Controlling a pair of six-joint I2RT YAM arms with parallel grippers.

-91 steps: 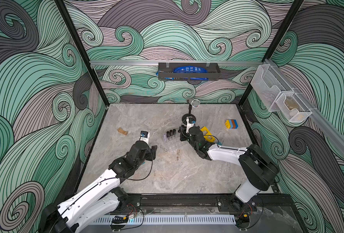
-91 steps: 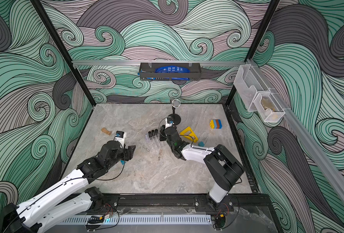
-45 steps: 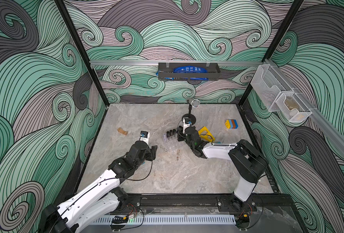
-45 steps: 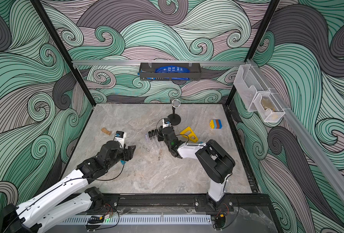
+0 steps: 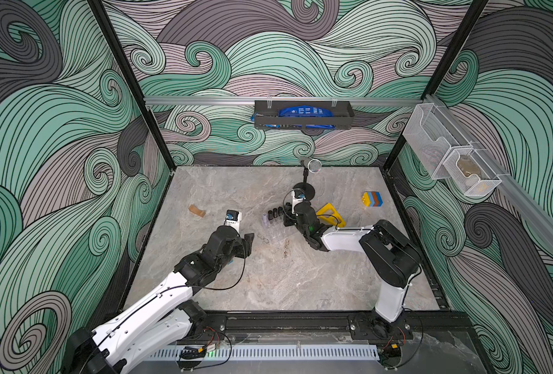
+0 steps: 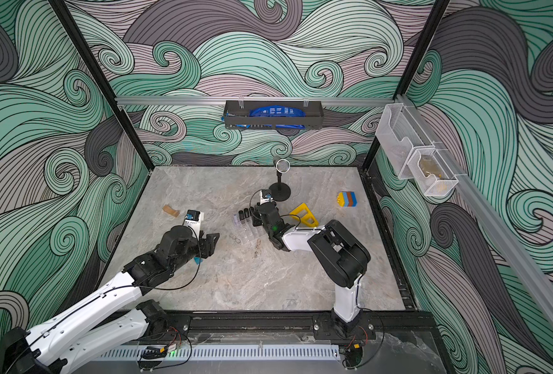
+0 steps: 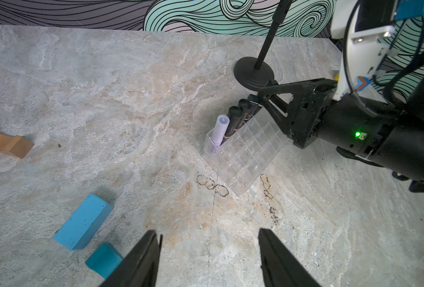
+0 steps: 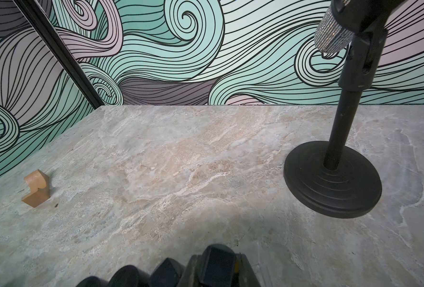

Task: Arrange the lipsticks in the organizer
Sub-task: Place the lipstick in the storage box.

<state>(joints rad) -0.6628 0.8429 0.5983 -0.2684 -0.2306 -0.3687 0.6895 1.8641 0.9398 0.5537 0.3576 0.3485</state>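
Note:
The clear organizer stands mid-table. Its far row holds a lilac lipstick and three black lipsticks, all upright. My right gripper is shut on a further black lipstick, held upright at the end of that row, in line with the others. How deep it sits in a cell I cannot tell. My left gripper hovers open and empty over bare table, short of the organizer's near corner.
A black microphone stand rises just behind the right gripper. A yellow triangular frame lies under the right forearm, and stacked coloured blocks sit further right. Two blue blocks lie beside the left gripper. A wooden piece lies far left.
The right gripper has carried the black lipstick left and down to the organizer's far row, its elbow swinging inward. The left arm has stayed put.

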